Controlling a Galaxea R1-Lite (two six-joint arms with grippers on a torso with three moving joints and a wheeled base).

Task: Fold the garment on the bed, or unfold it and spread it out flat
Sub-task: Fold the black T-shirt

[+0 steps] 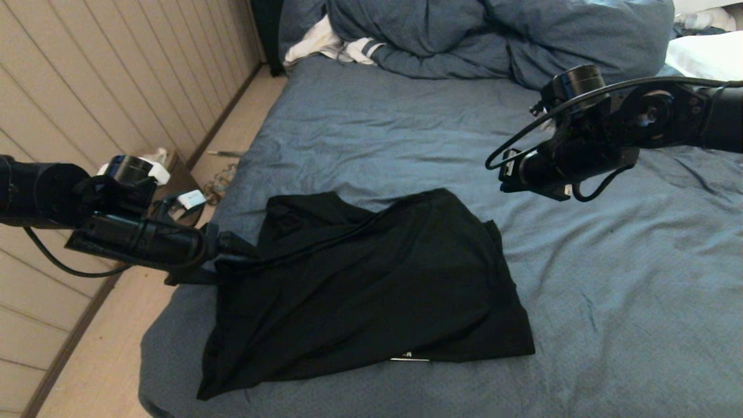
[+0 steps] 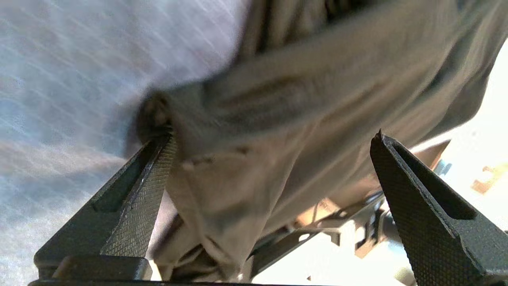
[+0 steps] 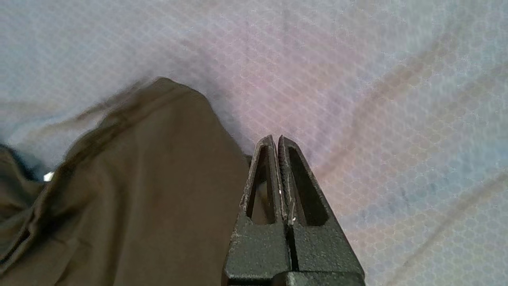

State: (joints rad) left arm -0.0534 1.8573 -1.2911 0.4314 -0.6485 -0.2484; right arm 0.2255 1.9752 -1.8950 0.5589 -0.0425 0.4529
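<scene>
The garment (image 1: 371, 278) is a black T-shirt lying crumpled, plain side up, on the near left part of the bed (image 1: 609, 290). Its left edge is drawn into a taut ridge towards my left gripper (image 1: 232, 252). In the left wrist view that gripper (image 2: 274, 135) is open, its fingers wide apart with garment (image 2: 317, 79) cloth hanging between them above the bed (image 2: 79, 59). My right gripper (image 1: 504, 177) hovers over the sheet beyond the shirt's far right corner. It is shut (image 3: 276, 137) on nothing, with the garment (image 3: 139, 178) beside it and the bed (image 3: 397, 99) below.
A bunched blue duvet (image 1: 493, 35) and a white cloth with dark stripes (image 1: 336, 46) lie at the head of the bed. A white pillow (image 1: 708, 55) sits far right. The bed's left edge drops to a floor with clutter (image 1: 186, 191) beside a panelled wall.
</scene>
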